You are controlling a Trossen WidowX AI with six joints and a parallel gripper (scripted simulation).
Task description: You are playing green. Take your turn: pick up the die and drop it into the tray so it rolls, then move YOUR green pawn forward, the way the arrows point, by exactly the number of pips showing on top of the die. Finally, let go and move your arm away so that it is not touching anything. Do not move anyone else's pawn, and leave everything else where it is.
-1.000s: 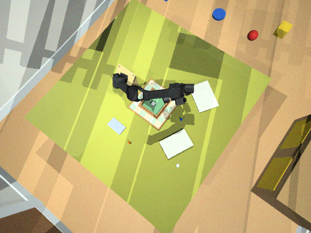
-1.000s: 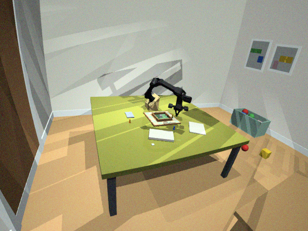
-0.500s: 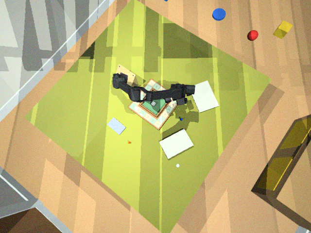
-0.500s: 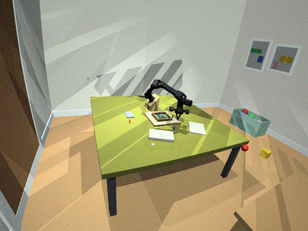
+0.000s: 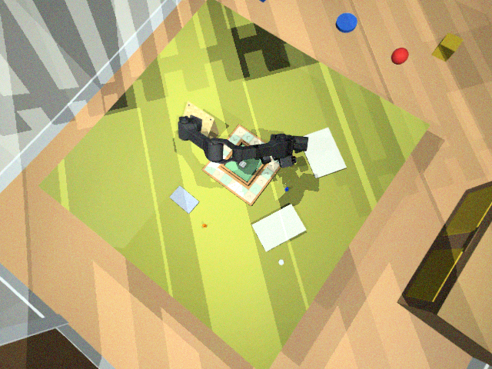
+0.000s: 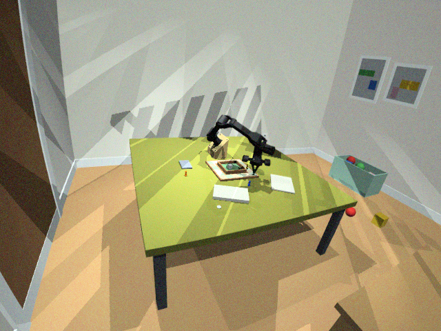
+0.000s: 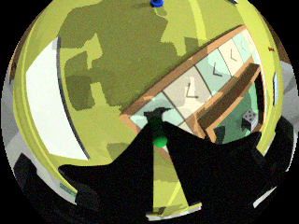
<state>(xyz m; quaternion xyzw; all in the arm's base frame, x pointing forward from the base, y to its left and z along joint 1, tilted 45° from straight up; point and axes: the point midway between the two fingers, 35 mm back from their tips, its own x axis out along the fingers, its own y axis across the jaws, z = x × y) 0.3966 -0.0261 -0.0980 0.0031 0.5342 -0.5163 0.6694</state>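
My gripper is shut on the green pawn, low at the board's right corner. The pawn's foot is over or on the pale green corner square; whether it touches is unclear. The board has arrow-marked squares around a brown-walled tray. The grey die lies in the tray; its upper face shows several pips, too blurred to count surely. A small yellow pawn stands on the board behind the gripper.
A blue pawn stands off the board near the gripper. White slabs lie beyond it. An orange pawn, a bluish slab and a small white disc are also on the table.
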